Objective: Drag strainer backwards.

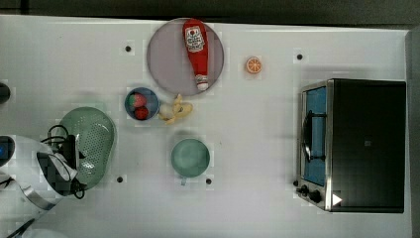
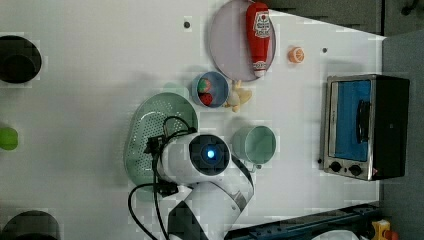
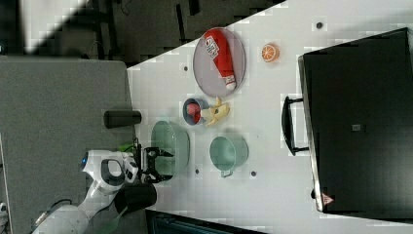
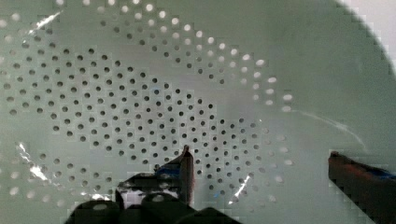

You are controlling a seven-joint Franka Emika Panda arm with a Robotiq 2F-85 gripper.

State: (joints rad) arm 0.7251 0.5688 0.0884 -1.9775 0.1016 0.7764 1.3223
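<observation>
The strainer [image 1: 96, 139] is a pale mint-green oval colander with many small holes, lying near the top view's left edge. My arm's white wrist covers its left part in the top view. In the right view my gripper [image 3: 167, 166] hangs open over the strainer's [image 3: 171, 139] lower end. In the wrist view the perforated basin of the strainer [image 4: 154, 84] lies close under the gripper [image 4: 261, 161]. Both dark fingertips [image 4: 186, 165] stand wide apart inside it, with nothing between them. In the left view the wrist overlaps the right side of the strainer [image 2: 152, 127].
A teal bowl [image 1: 190, 157] sits to the right of the strainer in the top view. A blue bowl of strawberries [image 1: 141, 104], a banana [image 1: 177, 110], a grey plate [image 1: 166, 59] with a ketchup bottle [image 1: 196, 49] and an orange half [image 1: 253, 65] lie higher up. A toaster oven [image 1: 356, 144] stands at the right.
</observation>
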